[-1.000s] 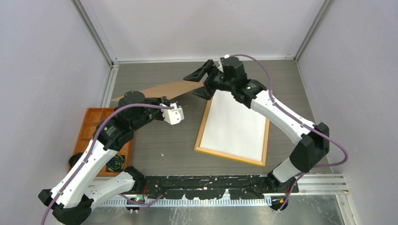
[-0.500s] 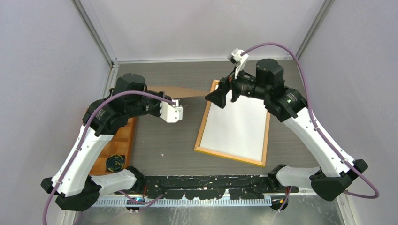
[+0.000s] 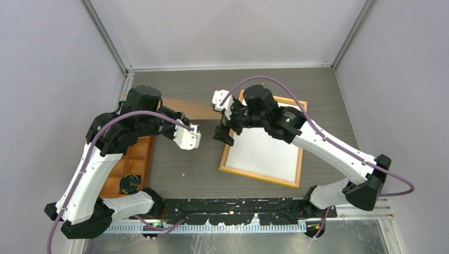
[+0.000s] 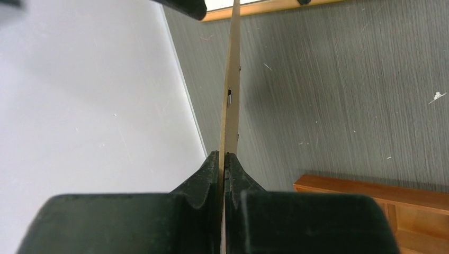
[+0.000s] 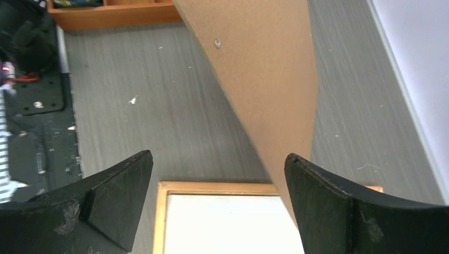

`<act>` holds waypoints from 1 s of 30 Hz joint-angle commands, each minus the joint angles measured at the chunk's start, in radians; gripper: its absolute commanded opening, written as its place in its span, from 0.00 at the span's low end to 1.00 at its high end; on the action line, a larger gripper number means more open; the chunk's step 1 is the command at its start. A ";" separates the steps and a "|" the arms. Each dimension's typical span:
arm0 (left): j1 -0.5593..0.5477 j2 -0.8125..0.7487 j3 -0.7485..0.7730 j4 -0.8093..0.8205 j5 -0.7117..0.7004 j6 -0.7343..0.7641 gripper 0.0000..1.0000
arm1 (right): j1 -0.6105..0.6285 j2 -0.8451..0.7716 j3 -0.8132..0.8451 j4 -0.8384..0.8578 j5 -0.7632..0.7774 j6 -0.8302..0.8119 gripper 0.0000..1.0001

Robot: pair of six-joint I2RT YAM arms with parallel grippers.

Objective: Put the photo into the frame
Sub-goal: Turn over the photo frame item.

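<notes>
The frame (image 3: 259, 178) lies face down right of centre, its wood-coloured rim up. Inside it lies the photo (image 3: 265, 151), plain white back up. My left gripper (image 3: 189, 131) is shut on the thin edge of the brown backing board (image 3: 193, 108), held tilted above the table left of the frame. In the left wrist view the board (image 4: 231, 79) runs edge-on out of the shut gripper (image 4: 225, 157). My right gripper (image 3: 225, 127) hovers open over the frame's left edge. In its wrist view the gripper (image 5: 217, 159) holds nothing, with the board (image 5: 265, 69) ahead and the frame (image 5: 212, 188) below.
An orange compartment tray (image 3: 135, 156) stands at the left, partly under my left arm, with a round black part (image 3: 128, 184) in its near compartment. White walls close in the table on three sides. The black base rail (image 3: 233, 205) runs along the near edge.
My right arm has swung from the board's far end at the back down to the frame's left edge, jaws open. My left gripper has shifted the board slightly left and nearer.
</notes>
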 commanded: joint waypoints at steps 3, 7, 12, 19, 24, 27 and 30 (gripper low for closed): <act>-0.006 -0.057 0.007 0.075 0.013 0.076 0.00 | 0.045 0.043 -0.059 0.208 0.196 -0.122 0.94; -0.005 -0.072 0.002 0.066 0.027 0.085 0.00 | 0.047 0.067 -0.086 0.305 0.229 -0.138 0.87; -0.005 -0.086 -0.013 0.059 0.024 0.101 0.00 | 0.070 0.104 -0.052 0.328 0.262 -0.166 0.69; -0.005 -0.095 -0.022 0.055 0.022 0.107 0.00 | 0.077 0.128 -0.025 0.321 0.268 -0.181 0.19; -0.005 -0.116 -0.062 0.145 0.010 0.089 0.50 | 0.079 0.113 -0.041 0.357 0.307 -0.132 0.01; -0.005 -0.141 -0.110 0.306 0.006 0.007 0.75 | 0.078 0.087 -0.066 0.443 0.343 -0.051 0.01; -0.004 -0.157 -0.145 0.522 -0.003 -0.111 0.91 | 0.075 0.086 -0.061 0.489 0.404 0.045 0.01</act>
